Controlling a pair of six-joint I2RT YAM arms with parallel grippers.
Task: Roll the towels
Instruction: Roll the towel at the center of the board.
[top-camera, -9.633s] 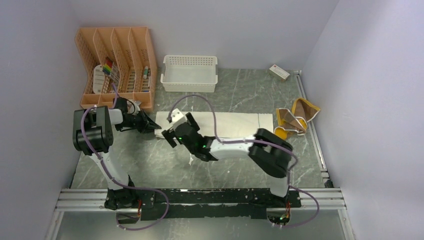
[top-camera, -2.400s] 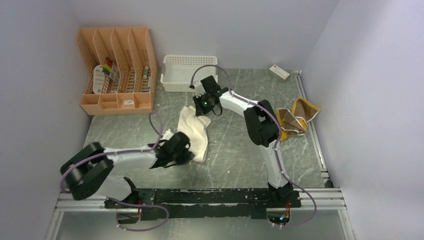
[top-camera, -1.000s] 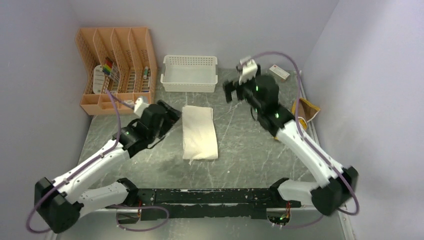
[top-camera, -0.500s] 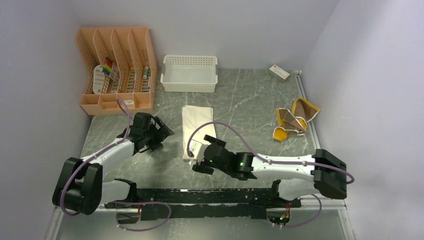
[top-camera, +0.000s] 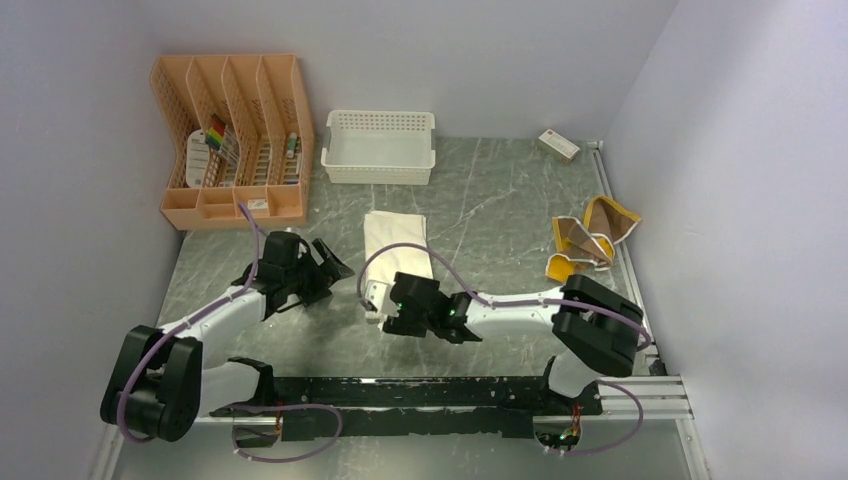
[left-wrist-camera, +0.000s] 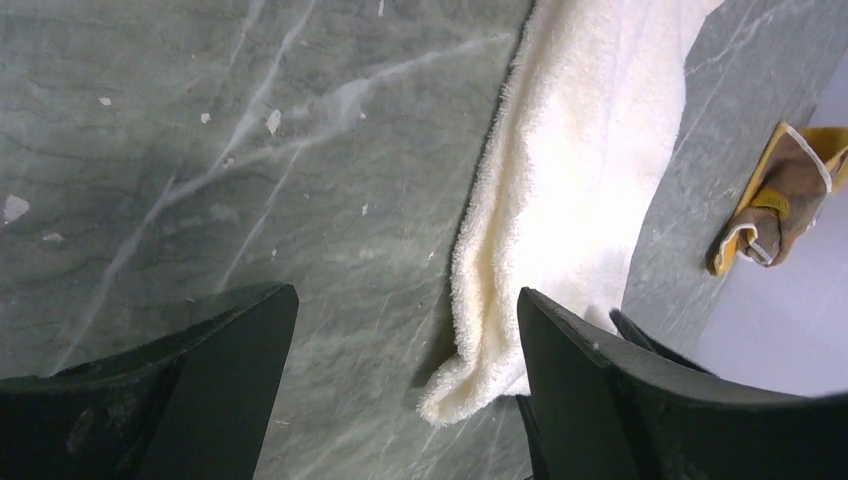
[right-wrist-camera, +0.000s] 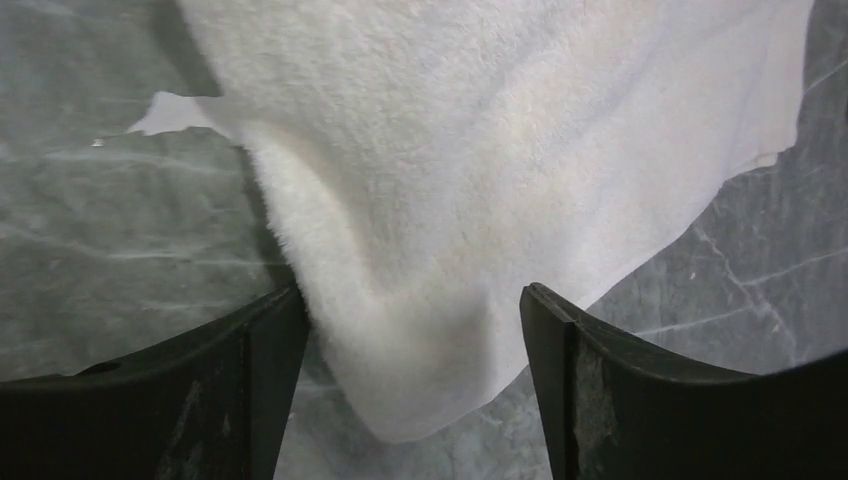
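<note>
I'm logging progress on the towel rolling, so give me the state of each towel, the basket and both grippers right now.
White towel: lying flat as a folded strip, unrolled.
Yellow towel: crumpled, unrolled.
Basket: upright, looks empty.
Left gripper: open, holding nothing.
Right gripper: open, white towel's near end between its jaws.

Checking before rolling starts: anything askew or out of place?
Yellow towel lies crumpled at the far right, well apart from the white towel. That one is flat except its near corner, humped up between the open jaws of the right end effector. Nothing spilled or damaged.
</note>
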